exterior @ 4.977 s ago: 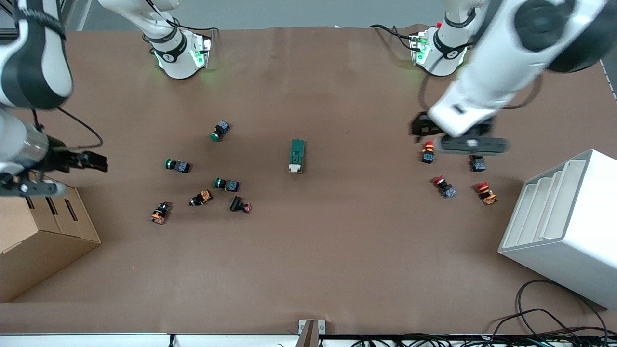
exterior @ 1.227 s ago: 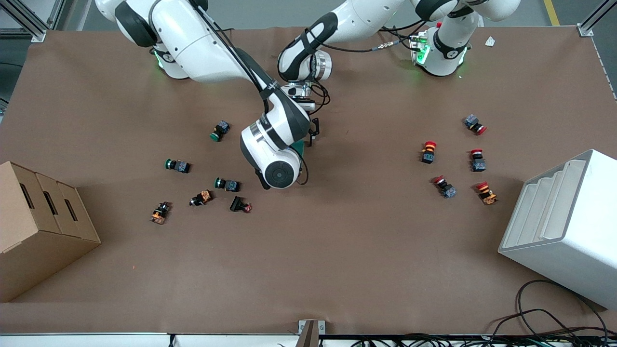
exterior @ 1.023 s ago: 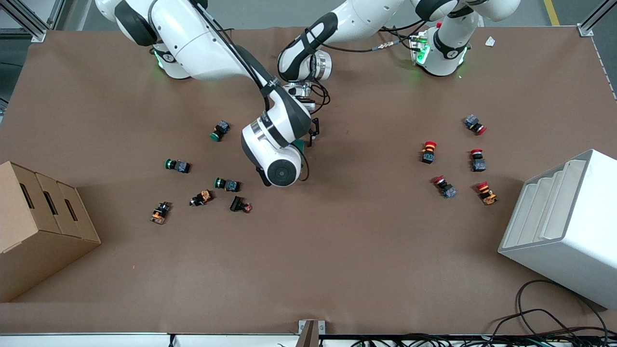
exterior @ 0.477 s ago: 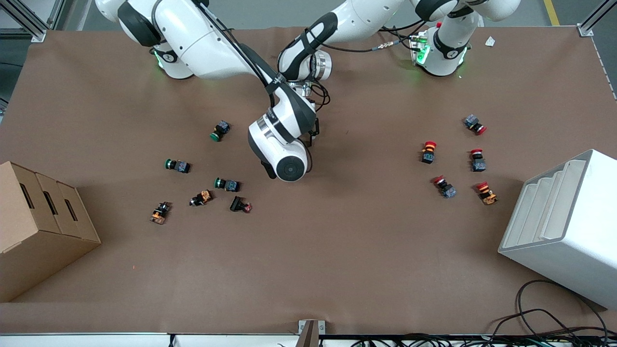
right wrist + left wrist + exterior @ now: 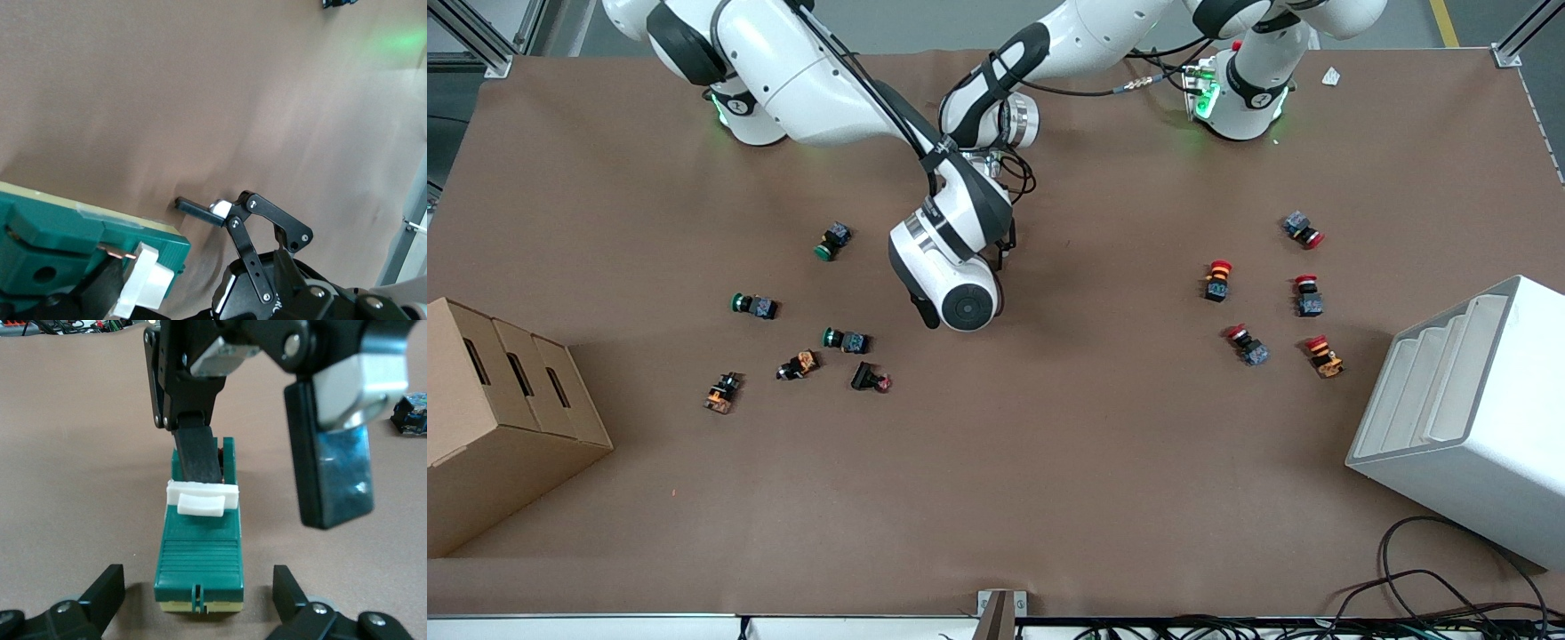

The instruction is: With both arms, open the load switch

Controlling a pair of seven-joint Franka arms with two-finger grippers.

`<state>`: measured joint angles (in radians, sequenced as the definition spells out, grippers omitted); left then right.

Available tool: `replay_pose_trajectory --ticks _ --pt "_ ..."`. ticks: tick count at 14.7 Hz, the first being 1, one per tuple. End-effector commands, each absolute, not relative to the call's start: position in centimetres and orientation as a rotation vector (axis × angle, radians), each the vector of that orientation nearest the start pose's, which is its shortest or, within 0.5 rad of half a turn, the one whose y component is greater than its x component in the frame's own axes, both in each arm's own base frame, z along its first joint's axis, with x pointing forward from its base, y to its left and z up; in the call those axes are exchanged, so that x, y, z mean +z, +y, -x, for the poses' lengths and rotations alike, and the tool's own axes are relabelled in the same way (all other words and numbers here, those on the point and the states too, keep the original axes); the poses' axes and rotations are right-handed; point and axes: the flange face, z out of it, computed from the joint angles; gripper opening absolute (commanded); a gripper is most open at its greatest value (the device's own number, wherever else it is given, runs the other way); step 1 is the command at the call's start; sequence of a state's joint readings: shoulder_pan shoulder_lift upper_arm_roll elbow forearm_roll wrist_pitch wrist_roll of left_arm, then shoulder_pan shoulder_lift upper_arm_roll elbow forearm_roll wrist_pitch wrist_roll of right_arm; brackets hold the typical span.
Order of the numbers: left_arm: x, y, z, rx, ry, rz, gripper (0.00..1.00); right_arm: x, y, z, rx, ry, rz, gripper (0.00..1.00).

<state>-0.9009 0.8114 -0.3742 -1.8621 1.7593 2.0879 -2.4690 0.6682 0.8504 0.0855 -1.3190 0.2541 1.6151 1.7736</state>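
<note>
The load switch [image 5: 200, 547] lies flat near the middle of the desk [image 5: 1049, 444], under both wrists. From the front camera, the green-capped buttons [image 5: 845, 339] sit around 8 o'clock of it and the red-capped buttons [image 5: 1217, 278] around 3 o'clock. It looks like a light, rigid plastic block that would likely skid on the smooth desk if pushed from 1 end only. A sound hold is across its long ribbed sides, leaving the small white tab [image 5: 200, 501] free to be levered. The left claw [image 5: 198, 580] is low and released, with 1 finger on each side of the block's end, neither clearly touching. The right claw [image 5: 263, 487] points steeply down and is also spread. Its thin finger is set on the block right against the tab, and its other finger hangs clear beside the block.
</note>
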Motion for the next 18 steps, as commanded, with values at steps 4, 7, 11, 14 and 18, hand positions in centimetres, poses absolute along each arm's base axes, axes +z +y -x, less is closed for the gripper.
replay_pose_trajectory --ticks 4,7,11,14,18 --pt "8.7 -57.0 -22.5 -1.484 0.126 2.819 0.99 28.1 45.1 -53.5 0.387 1.678 3.057 1.00" --pt "9.6 -57.3 -23.1 -1.508 0.103 2.810 0.99 29.6 42.8 -55.5 0.361 1.515 3.114 1.00" --pt "11.5 -58.0 -24.4 -1.535 0.062 2.809 0.98 27.4 43.8 -53.0 0.456 1.500 3.152 1.00" --pt "11.7 -57.7 -25.5 -1.535 0.045 2.800 0.98 24.4 44.9 -49.8 0.670 1.505 3.137 1.00" --pt "11.8 -57.6 -26.1 -1.535 0.044 2.792 0.98 21.5 46.6 -46.7 0.825 1.495 3.112 1.00"
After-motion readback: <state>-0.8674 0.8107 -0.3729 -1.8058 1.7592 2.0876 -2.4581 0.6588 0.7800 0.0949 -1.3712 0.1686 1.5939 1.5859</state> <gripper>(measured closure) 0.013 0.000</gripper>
